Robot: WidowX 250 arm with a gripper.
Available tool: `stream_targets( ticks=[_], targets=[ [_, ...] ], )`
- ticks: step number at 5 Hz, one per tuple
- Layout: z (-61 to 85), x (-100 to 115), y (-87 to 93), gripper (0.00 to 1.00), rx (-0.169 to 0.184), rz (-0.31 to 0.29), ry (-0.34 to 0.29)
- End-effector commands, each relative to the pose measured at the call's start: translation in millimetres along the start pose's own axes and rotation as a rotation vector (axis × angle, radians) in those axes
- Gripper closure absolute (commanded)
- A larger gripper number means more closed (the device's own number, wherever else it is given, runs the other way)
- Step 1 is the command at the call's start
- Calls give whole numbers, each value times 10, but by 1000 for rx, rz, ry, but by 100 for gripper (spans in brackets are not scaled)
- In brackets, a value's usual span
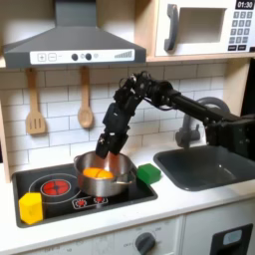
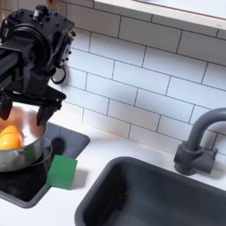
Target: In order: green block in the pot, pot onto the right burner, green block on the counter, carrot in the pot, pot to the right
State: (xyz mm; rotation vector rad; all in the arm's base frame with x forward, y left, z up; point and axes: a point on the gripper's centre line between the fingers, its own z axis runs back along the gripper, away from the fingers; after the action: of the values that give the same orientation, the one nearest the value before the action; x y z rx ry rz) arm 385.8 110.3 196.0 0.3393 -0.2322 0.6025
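In both exterior views the silver pot [image 1: 108,171] [image 2: 26,152] stands on the black stovetop's right side. The orange carrot [image 1: 97,173] [image 2: 10,139] lies inside it. My gripper [image 1: 108,150] [image 2: 25,113] hangs just above the pot, open, with nothing between its fingers. The green block [image 1: 149,174] [image 2: 62,172] rests at the stovetop's right edge beside the pot, next to the pale counter [image 1: 174,199] [image 2: 97,159]. The dark grey sink [image 1: 204,165] [image 2: 150,199] lies further right in both exterior views.
A yellow block [image 1: 31,207] sits at the stovetop's front left corner, near the red left burner [image 1: 57,186]. The dark faucet [image 1: 185,129] [image 2: 199,141] rises behind the sink. Two wooden utensils [image 1: 36,112] hang on the tiled wall under the hood.
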Motion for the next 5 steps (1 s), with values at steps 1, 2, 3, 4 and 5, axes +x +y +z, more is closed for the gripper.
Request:
stream_targets(
  ticks=[1,2,3,4,5],
  targets=[
    [-109,-141,-48,100,10,-46,48],
    [-137,-174,-30,100,14,-47,65],
    [-120,-227,-80,100,6,-68,76],
    [-141,-267,-113,100,-1,-75,95],
    [-122,-326,-216,100,-16,-103,105]
  ],
)
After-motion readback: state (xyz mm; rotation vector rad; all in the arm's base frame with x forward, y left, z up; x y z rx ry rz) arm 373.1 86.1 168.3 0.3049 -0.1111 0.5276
